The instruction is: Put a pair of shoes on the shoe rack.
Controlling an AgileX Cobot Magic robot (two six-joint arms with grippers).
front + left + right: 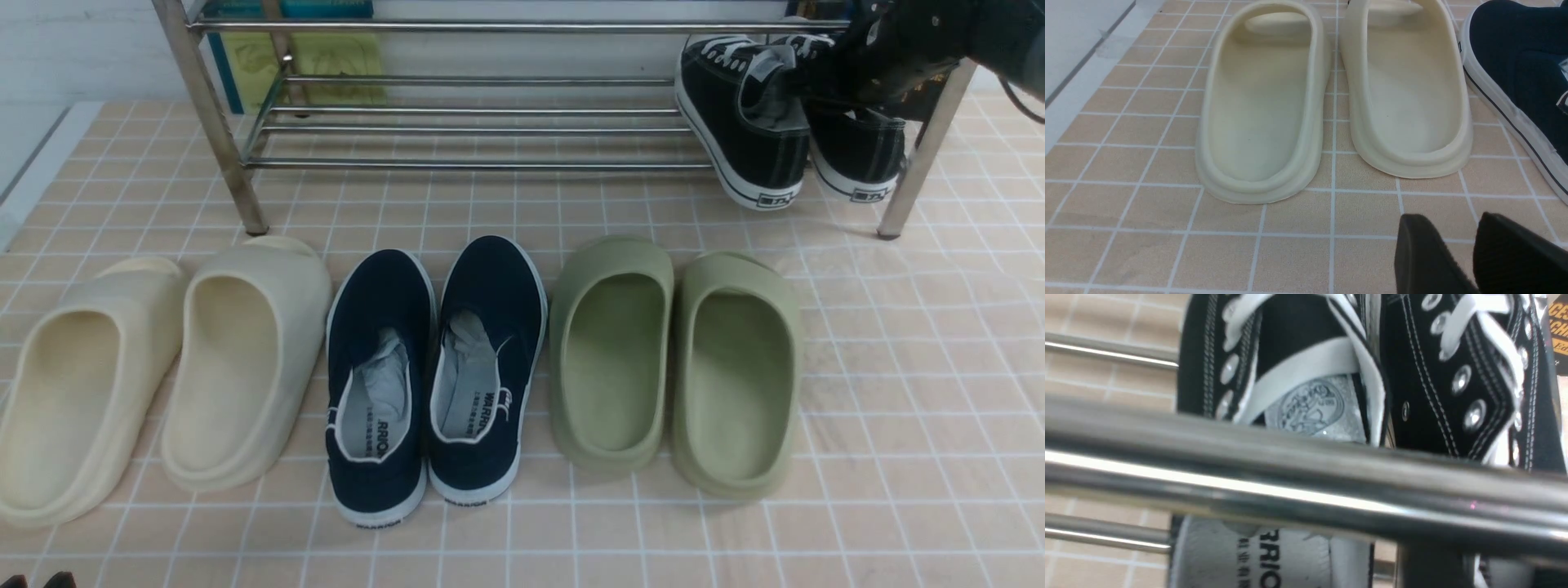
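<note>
though i cannot tell if the right hand (pixel 849 69) pinches, left wrist shows left hand (pixel 1451 222) spread.

We see the pair of black, white-laced sneakers (pixel 759 147) side by side at the shoe rack's (pixel 473 164) right end, tilted: heels low and near, toes raised and far.

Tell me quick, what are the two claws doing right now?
Left gripper: open, holding nothing.
Right gripper: by the black canvas lace-up sneakers at the shiny steel rack; open or closed cannot be told.
</note>
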